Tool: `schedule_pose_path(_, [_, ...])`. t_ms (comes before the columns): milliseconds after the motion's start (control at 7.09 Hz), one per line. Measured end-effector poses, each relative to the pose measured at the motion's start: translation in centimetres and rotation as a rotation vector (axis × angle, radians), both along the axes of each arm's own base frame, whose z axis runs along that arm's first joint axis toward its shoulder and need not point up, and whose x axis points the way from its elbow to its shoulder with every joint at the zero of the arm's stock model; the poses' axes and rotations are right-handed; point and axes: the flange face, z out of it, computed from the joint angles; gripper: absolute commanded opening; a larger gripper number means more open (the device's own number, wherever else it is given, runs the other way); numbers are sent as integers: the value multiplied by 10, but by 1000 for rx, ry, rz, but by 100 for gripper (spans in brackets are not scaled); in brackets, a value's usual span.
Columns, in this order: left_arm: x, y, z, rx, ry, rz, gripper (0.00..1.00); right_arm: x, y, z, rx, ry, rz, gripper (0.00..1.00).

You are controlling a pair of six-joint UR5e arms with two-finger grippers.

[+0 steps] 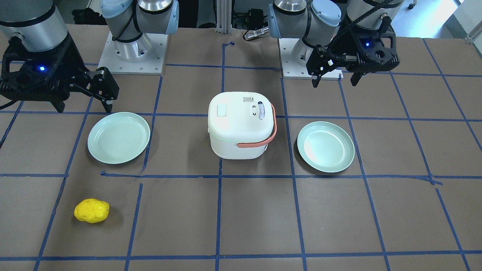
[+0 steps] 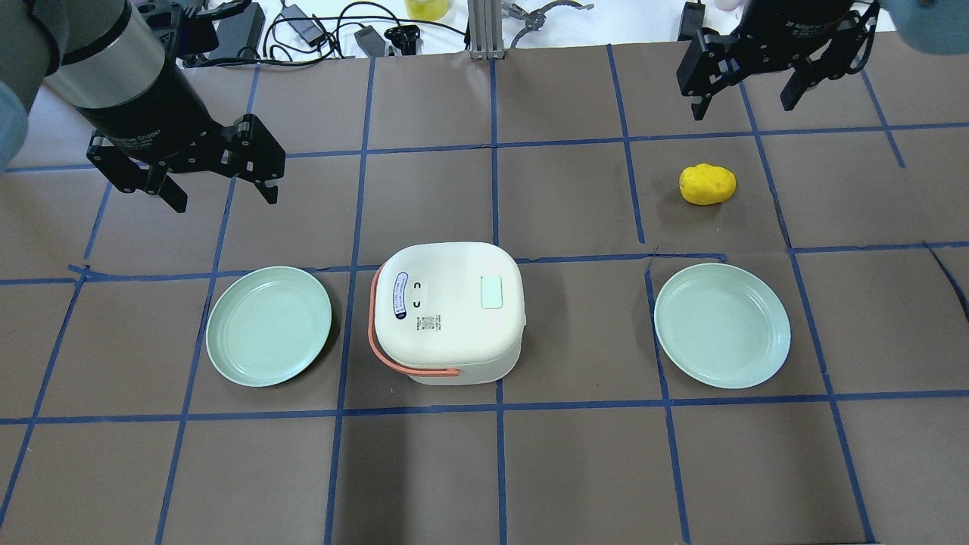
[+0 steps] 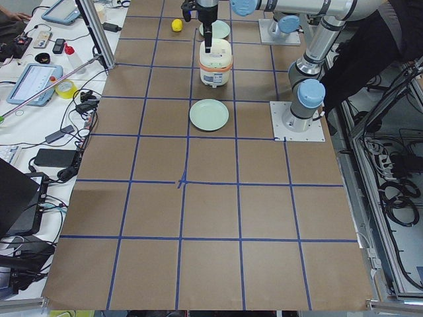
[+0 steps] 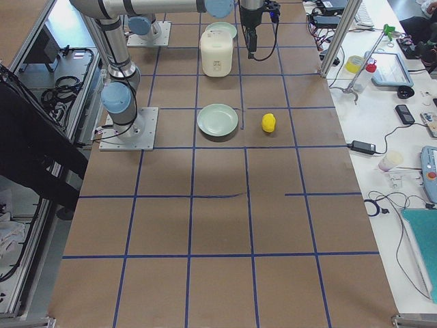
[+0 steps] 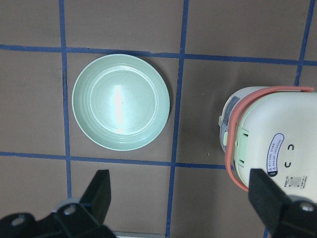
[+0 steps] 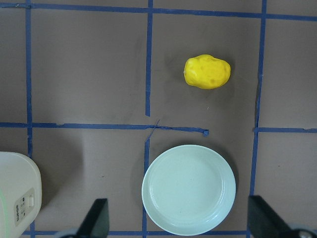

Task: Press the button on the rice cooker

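Note:
The white rice cooker (image 2: 447,325) with an orange handle stands at the table's middle, lid closed. A pale green rectangular button (image 2: 492,291) sits on its lid and also shows in the front view (image 1: 222,110). My left gripper (image 2: 225,198) is open and empty, hovering up and to the left of the cooker, beyond the left plate. The left wrist view shows the cooker (image 5: 267,144) at its right edge. My right gripper (image 2: 742,106) is open and empty, high over the far right of the table. The right wrist view catches only a corner of the cooker (image 6: 17,193).
Two mint green plates flank the cooker, one on its left (image 2: 269,325) and one on its right (image 2: 721,325). A yellow potato-shaped object (image 2: 707,184) lies beyond the right plate. Blue tape lines grid the brown table. Cables and tools lie along the far edge.

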Motion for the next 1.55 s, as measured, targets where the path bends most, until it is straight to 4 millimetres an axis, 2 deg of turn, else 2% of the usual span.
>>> schedule_pose_path(1128, [0,0,0,0,0,-1,100,6,1,2,-5,-62,-12,100])
schedule_pose_path(1269, [0,0,0,0,0,-1,100,6,1,2,-3,-59,-12,93])
schedule_pose_path(1410, [0,0,0,1,0,0,100,5,1,2,-1,-55,-13,74])
schedule_pose_path(1551, [0,0,0,1,0,0,100,5,1,1,1,-53,-13,64])
